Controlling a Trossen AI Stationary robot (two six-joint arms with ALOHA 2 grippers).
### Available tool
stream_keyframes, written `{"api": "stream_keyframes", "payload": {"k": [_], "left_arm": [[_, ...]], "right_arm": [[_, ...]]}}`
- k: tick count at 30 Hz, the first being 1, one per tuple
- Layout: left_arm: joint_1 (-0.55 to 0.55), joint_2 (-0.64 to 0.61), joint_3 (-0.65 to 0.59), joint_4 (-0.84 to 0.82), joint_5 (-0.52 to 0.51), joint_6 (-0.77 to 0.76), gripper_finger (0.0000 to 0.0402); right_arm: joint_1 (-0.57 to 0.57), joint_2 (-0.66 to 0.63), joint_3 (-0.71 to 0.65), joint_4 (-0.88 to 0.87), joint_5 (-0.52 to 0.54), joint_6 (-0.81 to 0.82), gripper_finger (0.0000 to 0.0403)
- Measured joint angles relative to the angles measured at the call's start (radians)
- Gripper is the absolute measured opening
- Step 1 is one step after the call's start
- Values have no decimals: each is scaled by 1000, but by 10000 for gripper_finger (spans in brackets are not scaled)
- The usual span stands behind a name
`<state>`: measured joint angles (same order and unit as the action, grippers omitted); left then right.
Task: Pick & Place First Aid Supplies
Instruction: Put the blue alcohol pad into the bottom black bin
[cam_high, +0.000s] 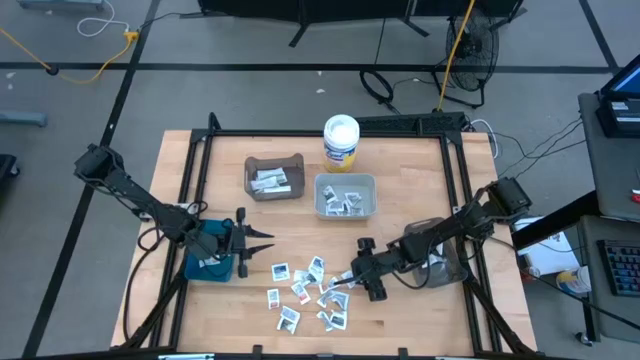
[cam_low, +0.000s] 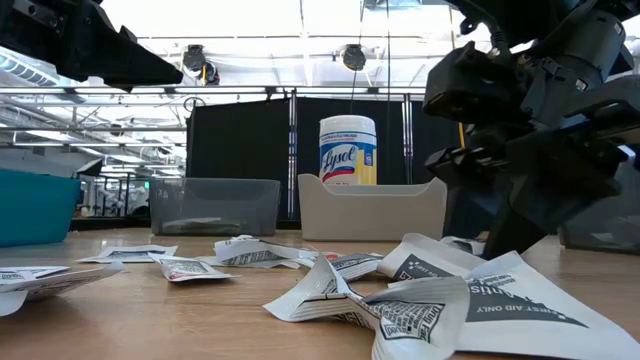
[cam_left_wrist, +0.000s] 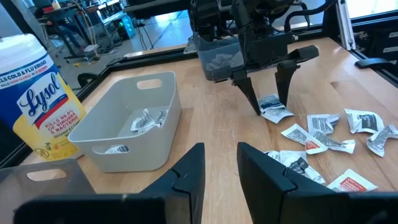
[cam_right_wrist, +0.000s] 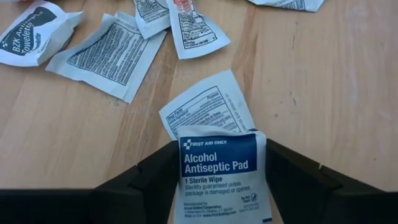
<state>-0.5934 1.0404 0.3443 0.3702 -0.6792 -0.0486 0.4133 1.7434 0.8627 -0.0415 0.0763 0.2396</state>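
1. Right gripper (cam_right_wrist: 217, 180) is down at the packet pile on the bench (cam_high: 400, 320), fingers straddling an alcohol pad packet (cam_right_wrist: 219, 171); can't tell if they're pinching it yet.
2. It looks feather-light, thin and floppy, so I'd nip it by the edges.
3. About ten loose packets (cam_high: 305, 292); four bins, one tub.
4. Left gripper (cam_high: 262, 239) waits over the bench, fingers slightly apart, nothing in them.

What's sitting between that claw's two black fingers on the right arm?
An alcohol antiseptic pad packet lies between the right tool's fingers, partly over another white packet on the table. The right wrist view shows it.
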Motion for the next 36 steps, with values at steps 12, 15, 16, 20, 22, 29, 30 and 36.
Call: {"api": "stream_keyframes", "payload": {"k": [12,15,16,20,22,29,30,36], "left_arm": [[0,0,0,0,0,-4,97],[0,0,0,0,0,-5,97],[0,0,0,0,0,-6,97],[0,0,0,0,0,-6,97],[0,0,0,0,0,-5,97],[0,0,0,0,0,-5,97],[0,0,0,0,0,-5,97],[0,0,0,0,0,-5,97]], "right_arm": [[2,-66,-3,-31,-9,15,205],[2,-66,-3,-32,-6,15,205],[2,-66,-3,-36,-6,16,205],[0,-66,-3,-66,-2,45,207],[0,-66,-3,-62,-1,48,207],[1,-68,-3,-62,-3,48,194],[1,-74,-3,-67,-4,48,193],[1,-152,-1,-119,-27,72,192]]}}
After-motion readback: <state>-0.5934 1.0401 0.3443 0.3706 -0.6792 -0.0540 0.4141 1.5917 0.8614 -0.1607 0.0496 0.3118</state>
